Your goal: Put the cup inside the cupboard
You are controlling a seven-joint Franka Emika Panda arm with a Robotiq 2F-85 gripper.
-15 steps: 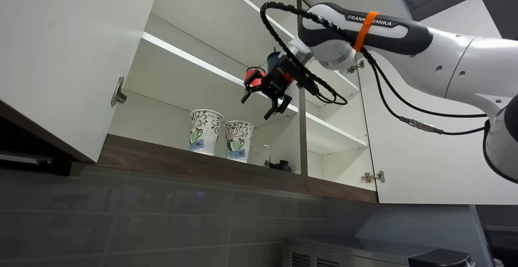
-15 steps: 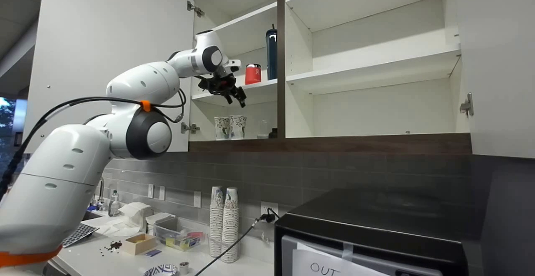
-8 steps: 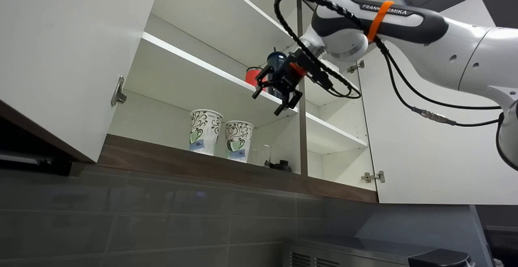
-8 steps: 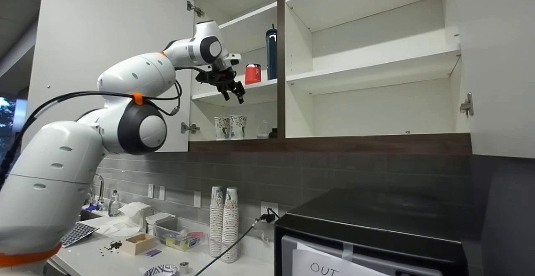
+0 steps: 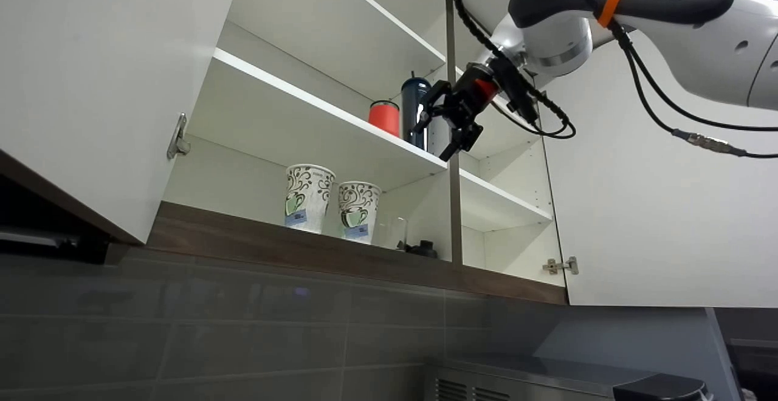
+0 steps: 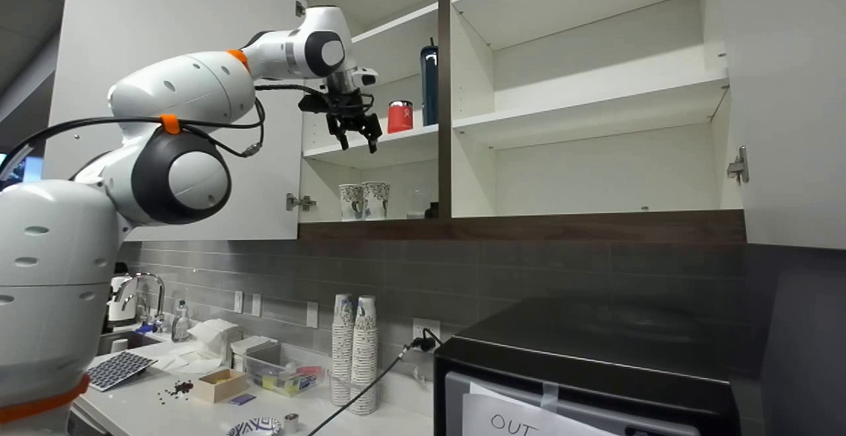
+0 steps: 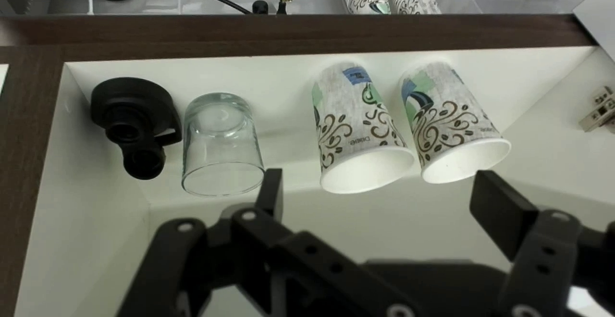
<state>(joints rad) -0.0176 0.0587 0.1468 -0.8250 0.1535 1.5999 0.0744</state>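
Observation:
Two similar pale paper cups with swirl pattern stand upright on the bottom shelf of the cupboard. One cup is at the outer side; the other cup is beside it. They also show in an exterior view and in the wrist view, as the outer cup and the inner cup. I cannot tell surely which is the smaller. My gripper is open with nothing between its fingers, above and in front of the cups, apart from them. It also shows in the wrist view.
A red cup and dark blue tumbler stand on the middle shelf behind the gripper. A clear glass and black object sit beside the cups. A brown divider splits the cupboard; open doors flank it. A microwave stands below.
My gripper has risen and drawn back from the cupboard, away from the cups, staying open. The red cup and tumbler are now less covered in an exterior view. The cups have not moved.

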